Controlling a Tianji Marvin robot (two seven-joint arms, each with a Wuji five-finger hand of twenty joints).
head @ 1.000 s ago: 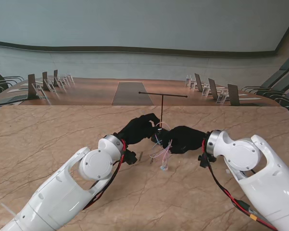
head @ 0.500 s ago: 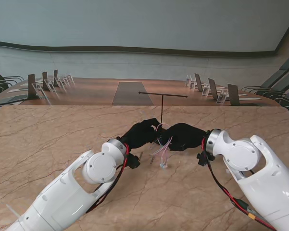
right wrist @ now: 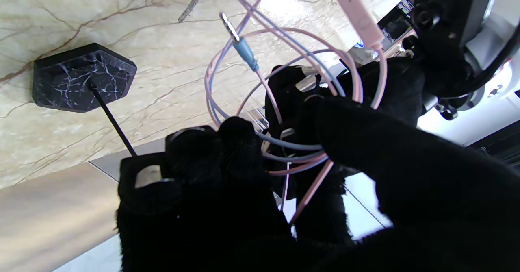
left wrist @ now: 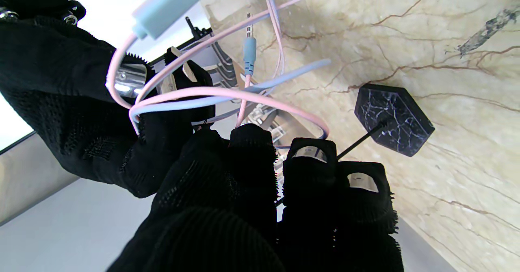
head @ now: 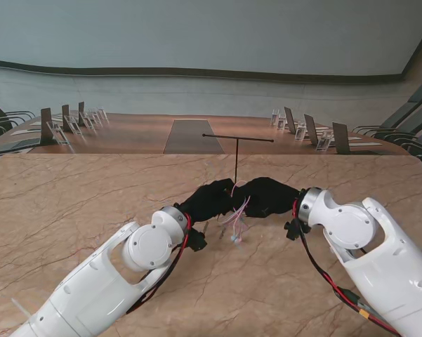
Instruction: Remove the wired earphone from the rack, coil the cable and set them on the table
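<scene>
Right now both hands are meeting fingertip to fingertip over the middle of the table (head: 70, 203), just in front of the rack (head: 236, 151), whose thin black post and crossbar are standing bare. The left hand (head: 209, 199) is curling its fingers (left wrist: 252, 142) closed around loops of the cable (left wrist: 227, 95), and the right hand (head: 268, 197) is doing the same from the other side, its fingers (right wrist: 239, 138) hooking into the pink and pale-blue coil (right wrist: 284, 101). So both hands are gripping the earphone (head: 236, 213) between them, and it is hanging in the air rather than lying on the marble, with a few loose strands and a small pale piece dangling toward the table just nearer to me than the hands. In the wrist views the blue-sleeved plug (left wrist: 249, 46) is swinging free in the middle of the loops, touching neither hand, and a pale inline block (left wrist: 172, 1) is sitting on the cable close to the camera (the earbuds themselves are too cropped to make out for sure). The rack's black marbled base (right wrist: 81, 77) is resting on the table well clear of the cable, with the post rising beside the fingertips.
</scene>
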